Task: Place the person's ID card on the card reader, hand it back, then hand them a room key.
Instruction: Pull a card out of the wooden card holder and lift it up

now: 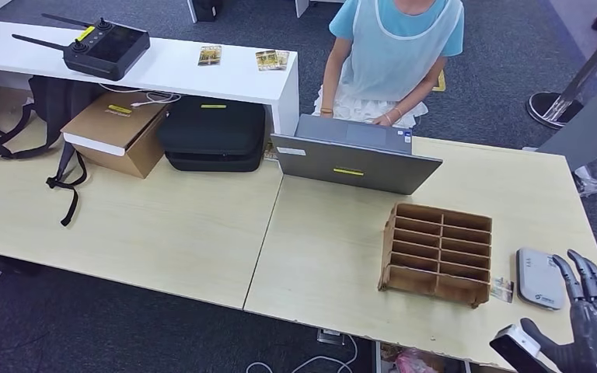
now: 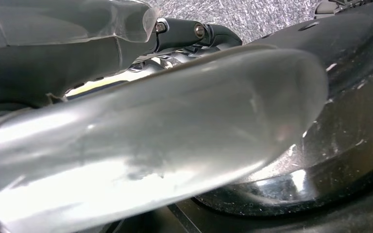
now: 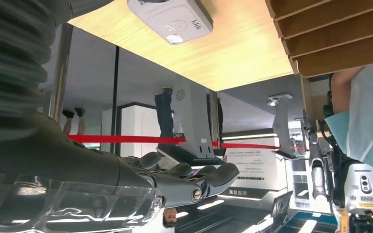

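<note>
From the head view, the right hand (image 1: 587,315) hovers empty, fingers apart, just beside the card reader (image 1: 539,278) — the person (image 1: 395,54) holds no ID card that I can see. Best to wait, palm offered.

The left wrist view leaves the left hand's (image 2: 126,73) state unclear.

The right wrist view shows the reader bare on top.

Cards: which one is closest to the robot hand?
The small card lying flat on the table between the wooden slotted rack and the white card reader. The other cards sit far off on the white counter.
</note>
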Robot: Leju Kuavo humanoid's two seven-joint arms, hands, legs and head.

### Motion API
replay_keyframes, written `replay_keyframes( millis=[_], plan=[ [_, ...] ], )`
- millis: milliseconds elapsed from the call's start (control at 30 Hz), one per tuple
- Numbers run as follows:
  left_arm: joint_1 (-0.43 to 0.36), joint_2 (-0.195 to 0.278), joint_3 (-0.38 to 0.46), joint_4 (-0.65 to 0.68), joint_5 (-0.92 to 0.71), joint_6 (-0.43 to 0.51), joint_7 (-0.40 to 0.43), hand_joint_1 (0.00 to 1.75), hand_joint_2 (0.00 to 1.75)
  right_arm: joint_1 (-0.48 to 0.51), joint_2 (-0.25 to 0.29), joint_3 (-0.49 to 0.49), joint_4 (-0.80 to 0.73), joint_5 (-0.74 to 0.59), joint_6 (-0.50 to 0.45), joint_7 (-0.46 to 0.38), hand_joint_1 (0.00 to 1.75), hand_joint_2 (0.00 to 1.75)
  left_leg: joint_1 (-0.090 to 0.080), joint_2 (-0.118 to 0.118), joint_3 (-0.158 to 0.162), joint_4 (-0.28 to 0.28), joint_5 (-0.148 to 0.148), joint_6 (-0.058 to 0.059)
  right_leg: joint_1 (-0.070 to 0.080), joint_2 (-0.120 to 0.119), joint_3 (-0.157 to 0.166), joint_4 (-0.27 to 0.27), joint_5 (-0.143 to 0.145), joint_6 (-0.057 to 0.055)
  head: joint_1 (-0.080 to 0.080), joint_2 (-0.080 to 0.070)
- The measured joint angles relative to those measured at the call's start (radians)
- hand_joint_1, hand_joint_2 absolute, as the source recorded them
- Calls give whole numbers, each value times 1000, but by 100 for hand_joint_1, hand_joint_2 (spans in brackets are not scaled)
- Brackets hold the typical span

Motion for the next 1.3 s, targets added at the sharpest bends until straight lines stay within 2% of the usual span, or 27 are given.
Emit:
replay_keyframes(
  millis=[500,833,1300],
  plan=[
    [-1,0,6,0,-8,-2,-1,0,0,-117,12,123,144,83,-14,35,0,175,0,0,0,0,0,0,0,0,0,0,0,0,0,0],
    [-1,0,9,0,-12,-5,-4,0,0,-176,61,196,205,107,-2,43,0,175,0,0,0,0,0,0,0,0,0,1,0,0,0,0],
    [-2,0,11,0,-18,-7,1,0,0,-193,118,225,232,156,8,67,0,175,0,0,0,0,1,0,0,0,0,1,0,0,0,0]
  ],
)
